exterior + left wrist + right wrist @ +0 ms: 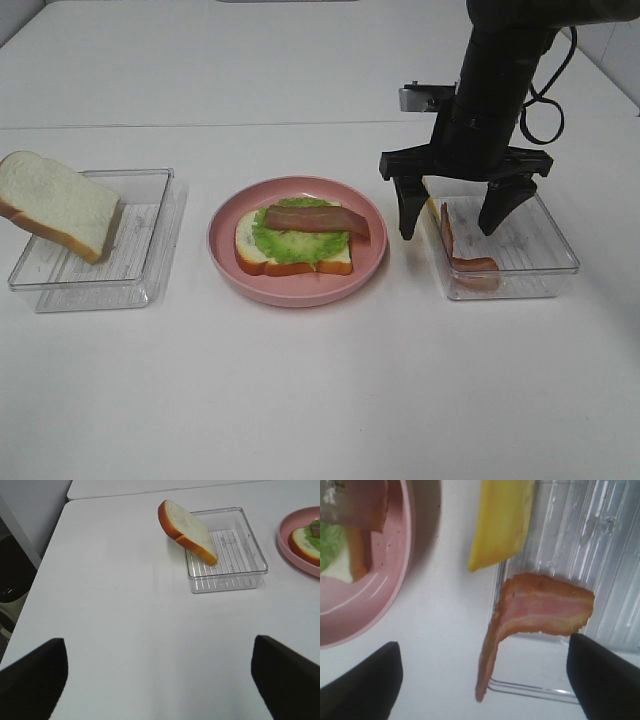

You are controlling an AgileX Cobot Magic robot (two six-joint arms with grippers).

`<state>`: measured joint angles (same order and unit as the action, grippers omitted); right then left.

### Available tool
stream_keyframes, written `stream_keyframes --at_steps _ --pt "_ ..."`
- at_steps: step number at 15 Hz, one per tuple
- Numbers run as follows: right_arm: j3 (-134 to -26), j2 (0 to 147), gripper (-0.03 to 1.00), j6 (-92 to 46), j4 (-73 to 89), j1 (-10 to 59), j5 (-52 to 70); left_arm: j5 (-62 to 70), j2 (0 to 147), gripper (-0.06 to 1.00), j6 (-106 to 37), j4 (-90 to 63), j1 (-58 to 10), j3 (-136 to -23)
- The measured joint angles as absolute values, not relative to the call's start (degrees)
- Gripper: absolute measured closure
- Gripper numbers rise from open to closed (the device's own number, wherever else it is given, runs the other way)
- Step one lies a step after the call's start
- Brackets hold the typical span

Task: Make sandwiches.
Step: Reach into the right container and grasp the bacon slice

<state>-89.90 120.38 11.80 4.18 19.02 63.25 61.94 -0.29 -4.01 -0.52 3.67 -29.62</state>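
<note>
Right hand (447, 230): spread wide, holding nothing; hangs fingers-down over the plate-side edge of the right tray (545, 262).
Loose bacon strip (540, 610): below the right hand, between its two fingers, untouched; lies against the tray wall, and whether its narrow end is inside or over the wall cannot be told.
Cheese square (502, 520): yellow, beside the loose bacon strip, leaning at the same tray wall, near the plate-side finger.
Sandwich (300, 245): unfinished, on the pink plate (225, 250), just left of the right hand and apart from it.
Sandwich layers: bottom bread slice (290, 264), lettuce (285, 242), top bacon strip (315, 218) laid across.
Left hand (160, 680): spread wide, empty, over bare table (125, 630).
Spare bread slice (187, 530): ahead of the left hand, well apart; tilted, propped on the rim of the left tray (255, 555).
</note>
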Motion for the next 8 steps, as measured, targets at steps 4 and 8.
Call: stream_keyframes --at_steps 4,8 --pt "-89.9 120.9 0.24 11.8 4.1 18.9 61.1 61.9 -0.3 0.03 -4.0 -0.5 3.7 -29.6" --pt "-89.9 120.9 0.48 11.8 5.0 18.9 61.1 61.9 -0.3 0.03 -4.0 -0.5 3.7 -29.6"
